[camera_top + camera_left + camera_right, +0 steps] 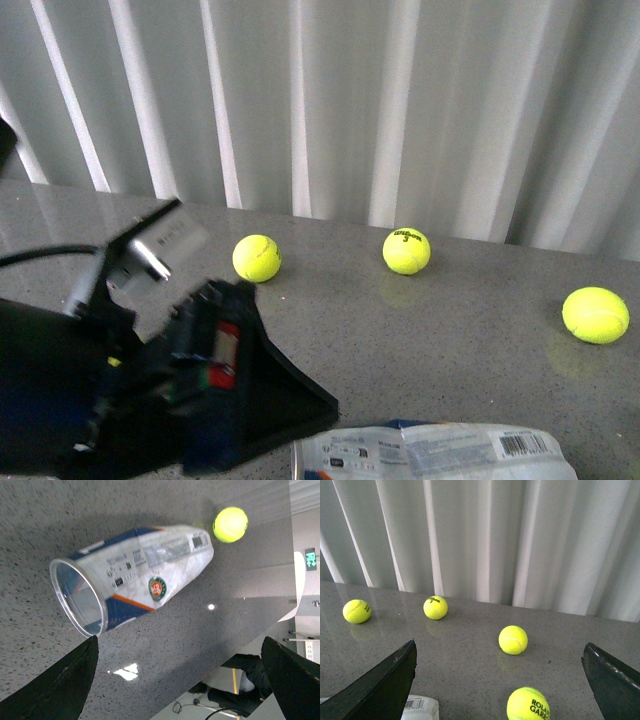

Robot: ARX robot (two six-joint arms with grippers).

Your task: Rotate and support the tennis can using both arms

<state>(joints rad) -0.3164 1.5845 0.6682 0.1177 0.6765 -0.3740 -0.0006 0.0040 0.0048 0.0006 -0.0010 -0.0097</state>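
The tennis can [145, 575] lies on its side on the grey table, clear with a navy, white and orange label, its open rimmed end [79, 597] facing my left gripper. My left gripper [180, 680] is open and empty, hovering just short of that end without touching it. In the front view the can [440, 452] lies at the bottom edge, right of the black left arm [150, 380]. My right gripper [500, 685] is open and empty above the table; one end of the can [420, 708] shows beside one finger [380, 690].
Tennis balls lie on the table: three in the front view [257, 257], [407, 250], [596, 315], and a nearer one under the right gripper [528, 705]. A white curtain [400, 100] hangs behind. The table's edge [235, 645] shows in the left wrist view.
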